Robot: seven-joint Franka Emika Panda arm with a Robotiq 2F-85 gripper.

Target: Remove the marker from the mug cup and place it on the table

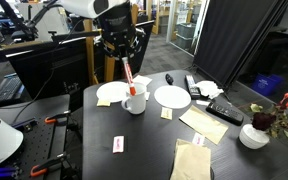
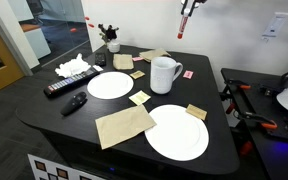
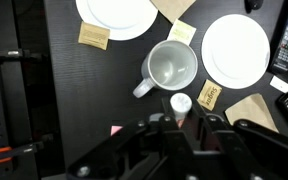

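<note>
My pincer (image 1: 121,56) is closed on the marker (image 1: 127,74) and holds it by its upper part. In this exterior view the marker hangs down a little tilted, with its lower end close over the rim of the mug (image 1: 135,101). In an exterior view from another side the marker (image 2: 183,27) is well above the mug (image 2: 165,75), fully out of it and touching nothing but my fingers.

In the wrist view I see the pale end of the marker (image 3: 181,104) between my fingers, just beside the mug (image 3: 171,66). The mug stands upright on the table (image 3: 74,90). Its inside is white and bare, and its handle points to the lower left of that view.

Two white plates (image 2: 110,84) (image 2: 177,132) lie flat on the table near the mug, one on each side of it and not touching it. A brown napkin (image 2: 124,125) lies between them toward the table edge, and small sugar packets (image 2: 139,98) lie close to the plates. A black remote (image 2: 66,87) lies beside one plate. Farther away a small white flower pot stands near the table edge, with red flowers (image 1: 276,113) in it.
</note>
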